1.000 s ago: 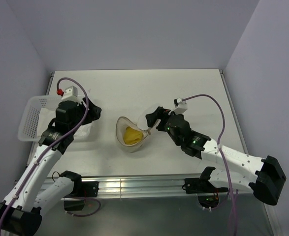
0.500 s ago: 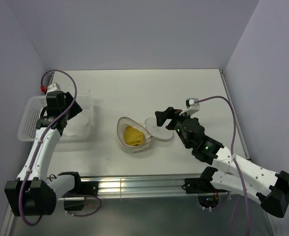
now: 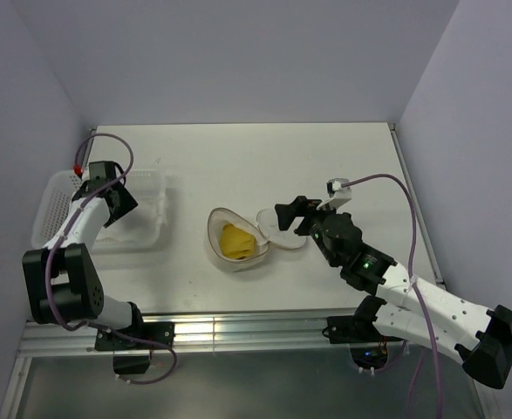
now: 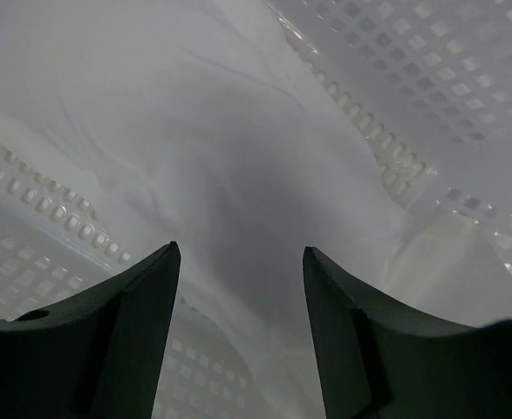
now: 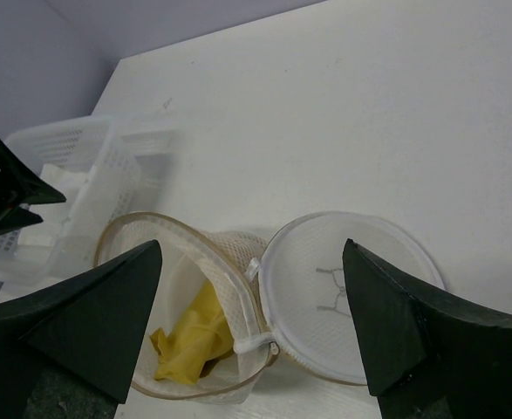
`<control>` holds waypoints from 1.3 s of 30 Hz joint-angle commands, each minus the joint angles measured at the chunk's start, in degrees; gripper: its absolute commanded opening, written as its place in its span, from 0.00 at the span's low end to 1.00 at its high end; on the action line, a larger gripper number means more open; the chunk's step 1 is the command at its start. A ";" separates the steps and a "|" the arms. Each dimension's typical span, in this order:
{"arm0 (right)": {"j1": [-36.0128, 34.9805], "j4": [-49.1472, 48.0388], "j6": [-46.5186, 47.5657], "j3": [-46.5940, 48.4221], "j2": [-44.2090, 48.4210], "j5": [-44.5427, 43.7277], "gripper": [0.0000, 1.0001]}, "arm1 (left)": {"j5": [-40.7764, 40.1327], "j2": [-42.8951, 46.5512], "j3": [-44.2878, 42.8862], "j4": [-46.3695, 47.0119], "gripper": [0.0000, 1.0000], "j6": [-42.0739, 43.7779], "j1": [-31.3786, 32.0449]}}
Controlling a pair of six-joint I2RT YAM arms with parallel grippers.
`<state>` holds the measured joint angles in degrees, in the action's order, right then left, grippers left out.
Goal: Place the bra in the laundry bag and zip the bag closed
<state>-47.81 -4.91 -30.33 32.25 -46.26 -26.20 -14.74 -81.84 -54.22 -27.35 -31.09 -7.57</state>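
Seeing a white perforated basket point(image 3: 51, 209) sitting on the table point(image 3: 325, 157), directly beneath the left gripper point(image 4: 238, 253). Finding a thin white cloth point(image 4: 238, 148) lying crumpled inside it, just ahead of that gripper, spreading between basket walls showing to either side.

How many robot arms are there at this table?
2. The left arm reaches into the white perforated basket at the table's left edge. The right arm reaches over the open laundry bag's lid near the middle. None seem hidden.
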 commanded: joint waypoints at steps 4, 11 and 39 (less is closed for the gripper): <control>0.53 -2.21 0.44 -0.34 2.05 1.32 0.91 | -1.17 -5.95 -3.96 -0.42 0.64 0.94 -0.07; 0.53 -2.21 -0.08 -0.26 2.67 3.43 0.90 | 1.56 -12.90 -6.43 0.19 0.48 1.47 0.10; 0.53 -2.12 -0.52 -1.48 6.79 -0.52 0.89 | -5.55 15.41 -28.89 3.01 0.00 0.24 23.20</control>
<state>-47.68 -5.17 -30.55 31.73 -41.80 -23.81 -16.75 -65.12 -75.61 -25.36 -30.92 10.72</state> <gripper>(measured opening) 0.897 0.011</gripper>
